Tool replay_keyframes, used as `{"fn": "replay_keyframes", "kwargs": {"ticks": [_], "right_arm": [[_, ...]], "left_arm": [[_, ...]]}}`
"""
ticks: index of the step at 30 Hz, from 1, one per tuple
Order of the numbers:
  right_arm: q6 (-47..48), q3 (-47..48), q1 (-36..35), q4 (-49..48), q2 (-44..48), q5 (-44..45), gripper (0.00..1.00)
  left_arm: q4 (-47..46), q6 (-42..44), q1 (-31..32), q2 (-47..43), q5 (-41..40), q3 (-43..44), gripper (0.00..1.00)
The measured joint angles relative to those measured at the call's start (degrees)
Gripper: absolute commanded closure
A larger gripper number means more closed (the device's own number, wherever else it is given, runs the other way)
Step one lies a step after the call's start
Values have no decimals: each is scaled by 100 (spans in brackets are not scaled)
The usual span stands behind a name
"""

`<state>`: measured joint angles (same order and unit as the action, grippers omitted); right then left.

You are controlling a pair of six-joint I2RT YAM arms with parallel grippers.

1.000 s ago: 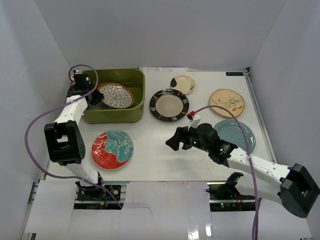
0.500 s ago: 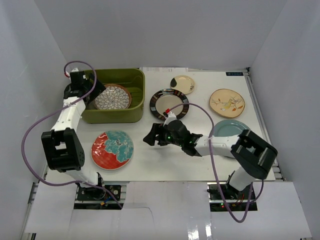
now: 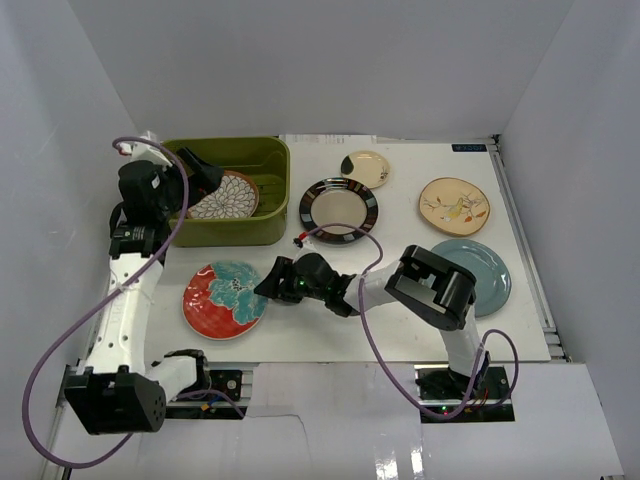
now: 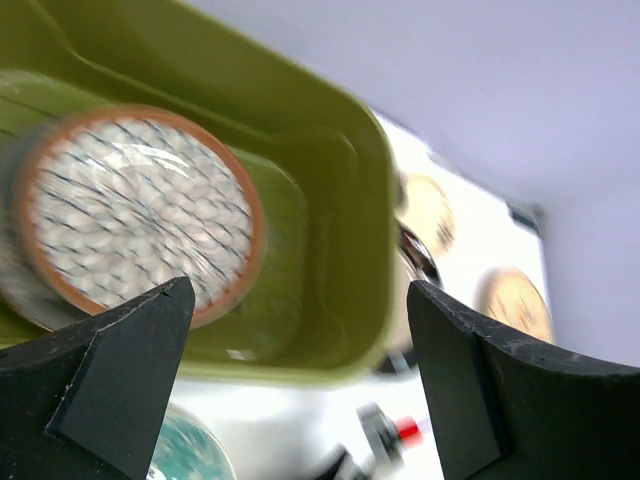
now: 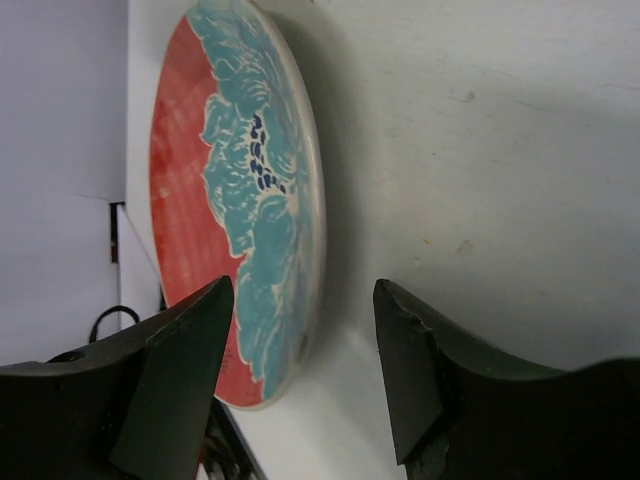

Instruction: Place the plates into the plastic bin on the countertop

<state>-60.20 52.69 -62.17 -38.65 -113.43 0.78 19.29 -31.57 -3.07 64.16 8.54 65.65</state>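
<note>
Plates are split between two spots: at least two in the plastic bin (image 3: 262, 160), five out on the countertop (image 3: 330, 335). At the upper left of the overhead view the left gripper (image 3: 200, 172) hangs over the bin's left end, its jaws spread as wide as they go and gripping nothing. Its wrist view looks down on the floral mandala plate (image 4: 135, 215), which rests inside the olive-green tub toward its left side. A grey edge peeks out at the plate's lower left, that of another plate underneath.

Lower left on the counter, in front of the bin, the red-and-teal plate (image 3: 222, 298) lies flat. The right gripper (image 3: 264, 287) sits low at this plate's right edge. In the right wrist view its fingers (image 5: 175, 370) stand part way open with the plate's near rim in the gap between them. Bare white table shows between the rim and one finger, so nothing is clamped. Whether the other finger touches the plate I cannot tell.

Toward the centre, the black-rimmed plate (image 3: 338, 209) lies just right of the bin, and the small cream plate (image 3: 365, 168) lies above and right of it. At the right sits the cream plate with a bird (image 3: 454, 205). Below it is the light blue plate (image 3: 482, 272), its left edge hidden behind the right arm.
</note>
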Motion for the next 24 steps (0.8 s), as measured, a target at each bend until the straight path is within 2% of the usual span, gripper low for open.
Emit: {"fn": "replay_keyframes", "kwargs": {"ticks": [3,6,7,8,9,10,14,17,21,24], "right_arm": [[-293,199,-48,-291,-317,-50,40],[-555,431,-61,-518,-640,-157,52],[-647,492,-72,-601,-756,-195,64],[-713,507,-76,-675,-817,-219,70],[-774,507,-81,-693,-872,-210,85],[-807,487,-81,-730,-911,-223,90],[-1025,35,-96,-1058,-702,-170,92],[-837,-844,-111,-1038,116,-35,92],[-22,-1696,-114,188,1915,236,92],[693,-1718,-103,1204,3200,503,92]], "left_arm": [[-7,-76,328,-367,675,-374,2],[-39,-146,778,-820,1292,-619,2],[-70,-170,931,-1008,1510,-686,2],[-74,-188,1005,-1163,1657,-728,2],[-79,-199,1051,-1333,1834,-750,2],[-90,-205,1060,-1469,1952,-750,2],[72,-179,1064,-1740,2212,-518,2],[192,-160,1067,-1742,2317,-68,2],[251,-166,1064,-1799,2391,621,2],[245,-186,1067,-1982,2393,986,2]]}}
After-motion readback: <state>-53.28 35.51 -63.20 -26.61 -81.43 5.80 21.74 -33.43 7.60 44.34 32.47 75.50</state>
